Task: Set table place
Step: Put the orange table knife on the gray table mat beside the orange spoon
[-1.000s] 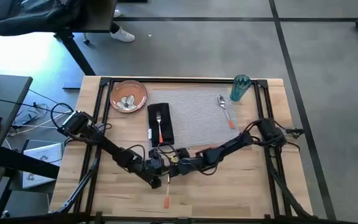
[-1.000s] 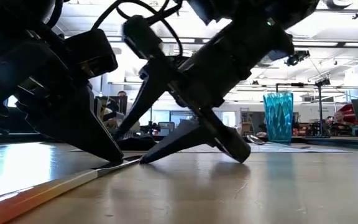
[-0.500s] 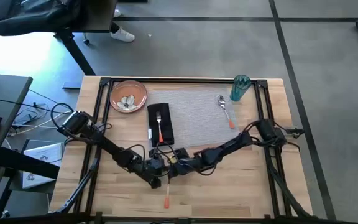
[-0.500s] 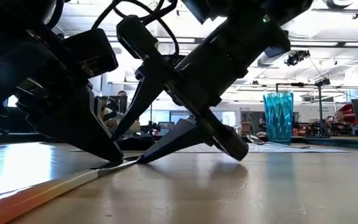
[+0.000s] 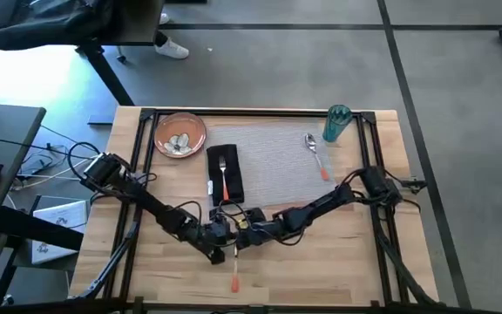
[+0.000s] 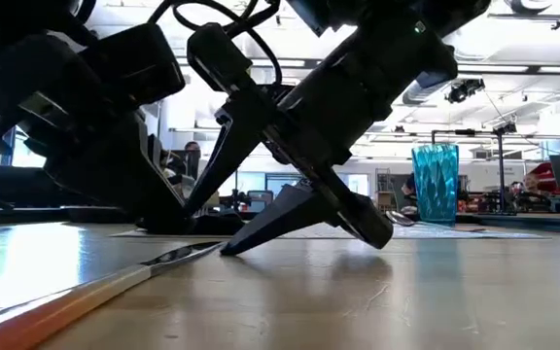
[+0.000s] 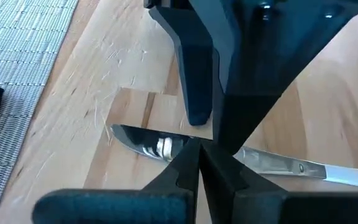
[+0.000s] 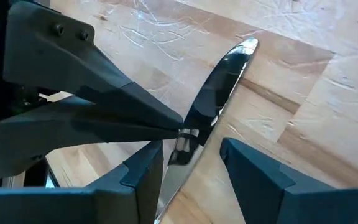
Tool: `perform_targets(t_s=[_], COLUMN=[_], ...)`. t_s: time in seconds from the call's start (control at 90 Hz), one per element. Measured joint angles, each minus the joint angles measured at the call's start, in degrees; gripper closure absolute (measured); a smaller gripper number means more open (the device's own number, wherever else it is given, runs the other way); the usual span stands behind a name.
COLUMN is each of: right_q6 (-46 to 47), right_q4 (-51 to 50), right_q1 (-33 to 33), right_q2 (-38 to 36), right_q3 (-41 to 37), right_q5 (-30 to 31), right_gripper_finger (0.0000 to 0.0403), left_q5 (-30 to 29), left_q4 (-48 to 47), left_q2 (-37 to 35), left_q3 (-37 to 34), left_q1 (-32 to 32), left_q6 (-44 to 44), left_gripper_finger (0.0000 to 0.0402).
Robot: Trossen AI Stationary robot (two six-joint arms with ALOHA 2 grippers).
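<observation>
Looking down from above, both dark arms meet low over the light wood plank counter (image 5: 356, 262), beside the orange-handled metal knife (image 5: 234, 266). Level with the counter, the knife lies flat. The left pincer (image 7: 199, 163) is pinched closed on its blade; the right pincer (image 8: 191, 163) stands spread astride it — gripping nothing.

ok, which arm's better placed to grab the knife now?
Right: the right pincer is open, a finger each side of the knife blade, ready to close. The left pincer is shut, tips just resting on the blade.
</observation>
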Motion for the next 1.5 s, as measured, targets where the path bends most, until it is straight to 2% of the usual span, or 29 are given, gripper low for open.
perform_targets(t_s=[0.211, 0.5, 0.822, 1.122, 1.289, 1.5], right_q6=[1.1, 4.0, 6.0, 5.5, 5.1, 5.7], right_q4=[0.5, 0.3, 5.1, 6.9, 5.7, 5.9], right_q1=[0.0, 0.9, 1.1, 1.8, 2.6, 3.1], right_q2=[0.1, 0.4, 3.4, 3.5, 3.9, 4.7], right_q3=[0.0, 0.0, 0.2, 0.2, 0.2, 0.3], right_q5=[0.8, 2.9, 3.2, 6.7, 9.4, 9.7], right_gripper_finger=[0.0247, 0.0247, 0.0246, 0.0248, 0.0269, 0.0305], left_q5=[1.0, 2.2, 2.2, 2.4, 2.4, 2.4], left_q4=[0.8, 0.3, -0.2, -0.5, -0.4, -0.4], left_q2=[3.1, 3.2, 3.2, 3.2, 3.3, 3.3], left_q3=[0.3, 0.3, 0.2, 0.0, 0.1, 0.0], left_q1=[0.4, 1.1, 1.1, 1.1, 1.1, 1.1], left_q6=[-0.4, -0.6, -1.0, -0.7, -0.4, -0.4], left_gripper_finger=[0.0402, 0.0402, 0.0402, 0.0402, 0.0402, 0.0402])
